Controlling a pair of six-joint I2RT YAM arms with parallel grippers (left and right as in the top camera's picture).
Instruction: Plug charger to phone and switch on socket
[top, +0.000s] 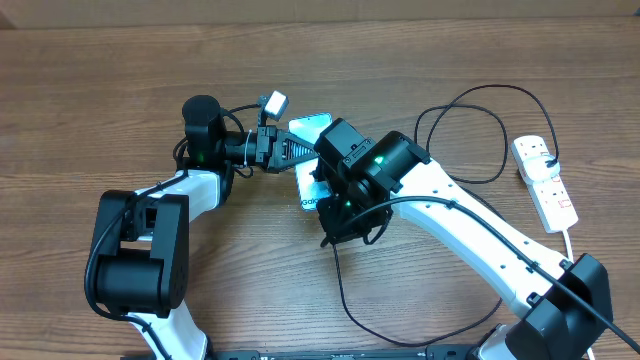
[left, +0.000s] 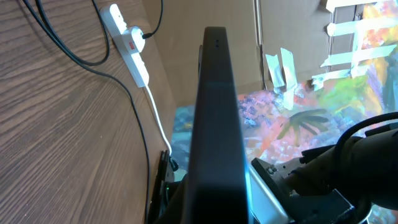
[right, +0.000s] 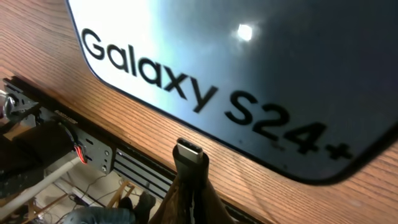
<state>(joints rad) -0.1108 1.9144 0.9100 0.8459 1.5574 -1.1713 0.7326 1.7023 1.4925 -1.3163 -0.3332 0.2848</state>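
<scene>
The plug tip of the charger (right: 189, 153) is pinched in the right gripper (right: 189, 182), aimed at the "Galaxy S24+" end of the phone (right: 249, 56), just short of it. The left gripper (top: 288, 150), at the phone's left edge, is closed. The phone, lying near-to-far, is partly hidden under the right gripper; the socket (top: 545, 180) is well apart, rightward.

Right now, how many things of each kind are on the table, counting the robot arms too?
Phone: 1
Charger cable: 1
Power strip: 1
Robot arms: 2
Total: 5
</scene>
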